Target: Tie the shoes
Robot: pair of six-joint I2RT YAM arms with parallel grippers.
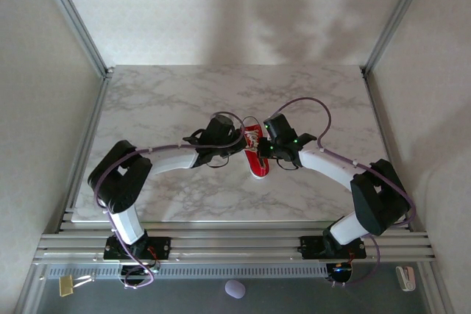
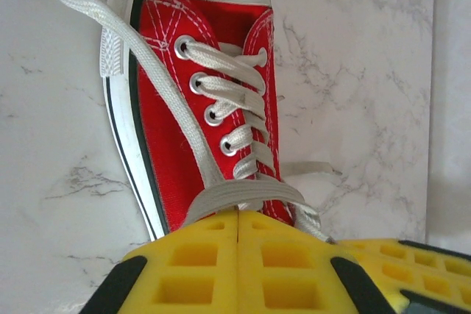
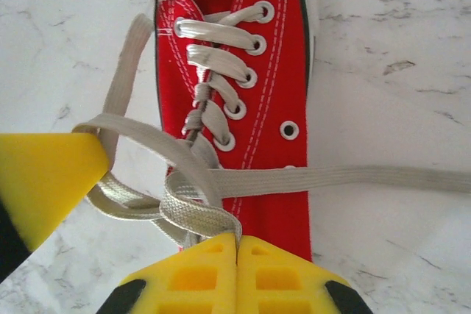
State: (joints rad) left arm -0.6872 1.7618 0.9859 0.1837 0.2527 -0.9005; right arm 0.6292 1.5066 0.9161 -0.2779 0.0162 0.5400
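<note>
The red sneaker (image 1: 257,158) lies at mid-table, toe away from the arms, with both grippers meeting over its laces. In the left wrist view my left gripper (image 2: 238,215) is shut, a flat bend of white lace (image 2: 250,195) pinched at its yellow tips above the red canvas (image 2: 165,145). One lace strand (image 2: 158,86) runs across the white sole to its tip at the upper left. In the right wrist view my right gripper (image 3: 237,239) is shut on a folded lace loop (image 3: 195,211). Another strand (image 3: 368,178) stretches right across the shoe (image 3: 276,86) onto the table.
The marble tabletop (image 1: 162,108) lies bare around the shoe. The left gripper's yellow finger (image 3: 44,174) sits close on the left in the right wrist view. The right gripper's finger (image 2: 419,266) shows at the lower right of the left wrist view. Metal frame posts (image 1: 81,27) flank the table.
</note>
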